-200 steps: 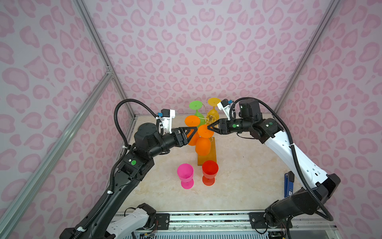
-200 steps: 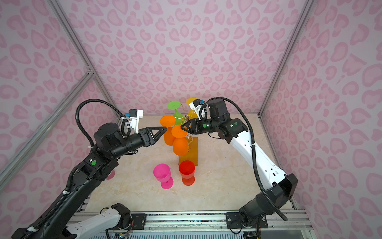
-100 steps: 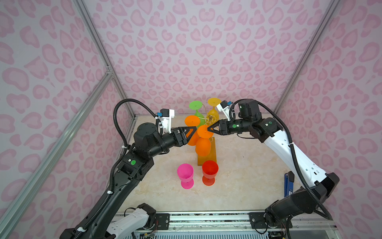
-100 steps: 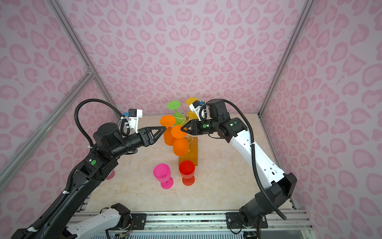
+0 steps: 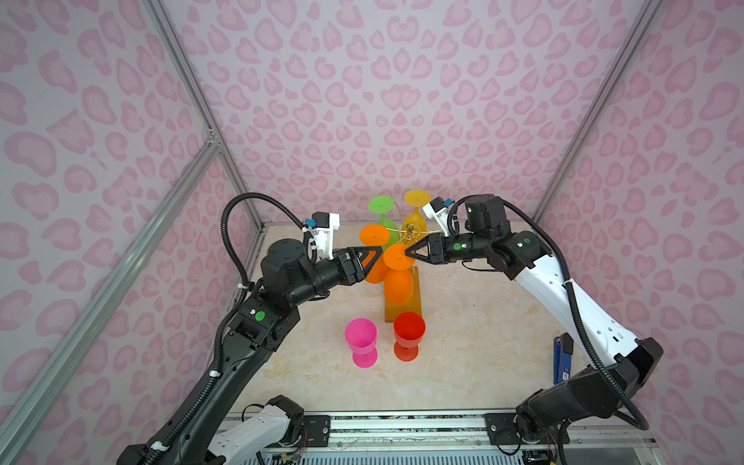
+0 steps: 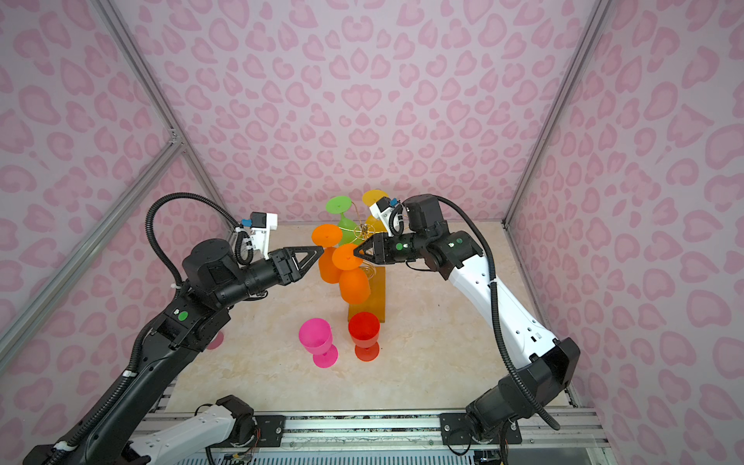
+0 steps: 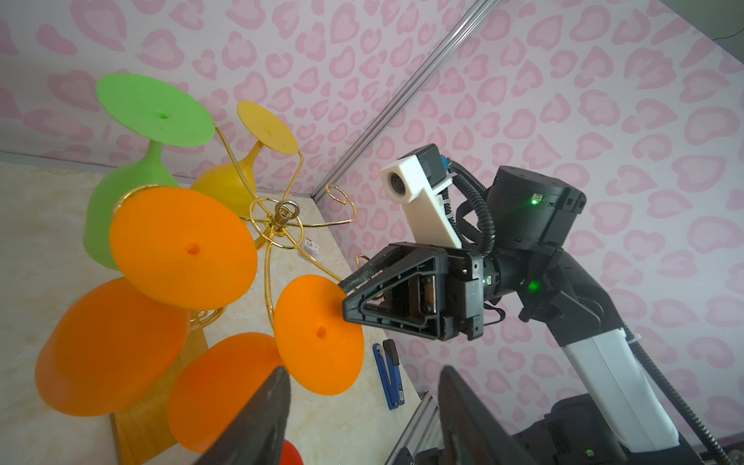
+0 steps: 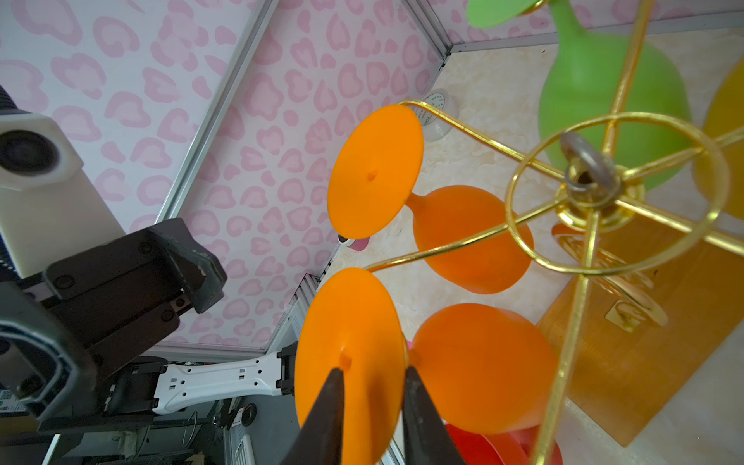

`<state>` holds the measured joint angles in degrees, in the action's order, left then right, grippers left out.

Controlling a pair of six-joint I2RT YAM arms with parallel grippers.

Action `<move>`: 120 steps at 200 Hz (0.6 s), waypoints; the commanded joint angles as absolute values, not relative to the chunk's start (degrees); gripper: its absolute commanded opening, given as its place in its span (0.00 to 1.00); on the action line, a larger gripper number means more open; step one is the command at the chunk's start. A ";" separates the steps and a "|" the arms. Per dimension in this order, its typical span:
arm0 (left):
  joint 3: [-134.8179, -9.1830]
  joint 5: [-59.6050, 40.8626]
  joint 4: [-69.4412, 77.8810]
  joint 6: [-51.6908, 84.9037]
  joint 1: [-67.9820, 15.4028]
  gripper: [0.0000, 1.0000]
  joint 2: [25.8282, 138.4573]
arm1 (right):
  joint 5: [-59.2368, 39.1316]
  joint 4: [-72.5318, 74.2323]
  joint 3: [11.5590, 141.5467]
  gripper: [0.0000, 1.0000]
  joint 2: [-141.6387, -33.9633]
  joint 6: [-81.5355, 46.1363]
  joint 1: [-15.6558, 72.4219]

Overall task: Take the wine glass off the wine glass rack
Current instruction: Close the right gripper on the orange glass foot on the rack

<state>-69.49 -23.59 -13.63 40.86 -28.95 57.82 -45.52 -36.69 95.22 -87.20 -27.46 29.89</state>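
Pink walls, pale table. Upside down on wine glass rack: orange wine glass, foot up, tilted. Level right gripper, jaws narrow around foot, squeeze unclear. Opposite, left gripper jaws wide, empty.

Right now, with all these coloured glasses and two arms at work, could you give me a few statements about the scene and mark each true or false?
1. Four glasses hang upside down on the wine glass rack. True.
2. The pink glass hangs on the rack. False: it stands upright on the table beside the red glass.
3. The right gripper has its jaws on either side of the foot of an orange glass. True.
4. The left gripper holds the green glass. False: it is open and empty, and the green glass hangs on the rack.
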 commanded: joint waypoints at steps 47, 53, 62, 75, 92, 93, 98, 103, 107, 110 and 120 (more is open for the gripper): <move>-69.08 -23.68 -12.22 40.61 -28.92 0.61 57.83 | -49.27 -27.07 89.36 0.16 -84.71 -33.96 28.49; -69.00 -23.72 -12.25 40.61 -28.92 0.61 57.83 | -49.52 -26.06 88.65 0.15 -84.35 -34.67 28.23; -69.03 -23.82 -12.15 40.59 -28.92 0.61 57.83 | -49.95 -24.53 87.79 0.13 -83.91 -35.74 27.90; -68.91 -23.88 -12.12 40.69 -28.92 0.61 57.93 | -50.80 -22.07 86.51 0.11 -83.22 -37.71 27.36; -68.79 -23.88 -12.04 40.78 -28.92 0.61 57.92 | -52.38 -17.75 84.18 0.07 -82.39 -40.79 26.61; -68.76 -23.90 -12.04 40.74 -28.92 0.61 57.92 | -52.42 -17.66 83.84 0.07 -82.33 -40.96 26.62; -68.73 -23.88 -11.98 40.71 -28.89 0.61 57.92 | -52.80 -16.53 83.13 0.06 -82.14 -41.75 26.49; -68.73 -23.87 -12.02 40.78 -28.92 0.61 57.92 | -53.13 -15.56 82.70 0.05 -82.00 -42.42 26.36; -68.73 -23.90 -11.96 40.78 -28.92 0.61 57.92 | -53.42 -14.81 82.30 0.05 -81.95 -42.98 26.29; -68.71 -23.91 -12.01 40.78 -28.92 0.61 57.92 | -53.58 -14.24 82.08 0.04 -81.84 -43.44 26.18; -68.69 -23.86 -11.95 40.77 -28.87 0.61 57.92 | -54.30 -11.86 81.02 0.03 -81.50 -45.18 25.87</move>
<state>-68.88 -23.62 -13.61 40.91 -28.95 57.87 -52.10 -19.66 83.02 -81.84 -40.18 26.37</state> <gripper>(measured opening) 0.609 0.049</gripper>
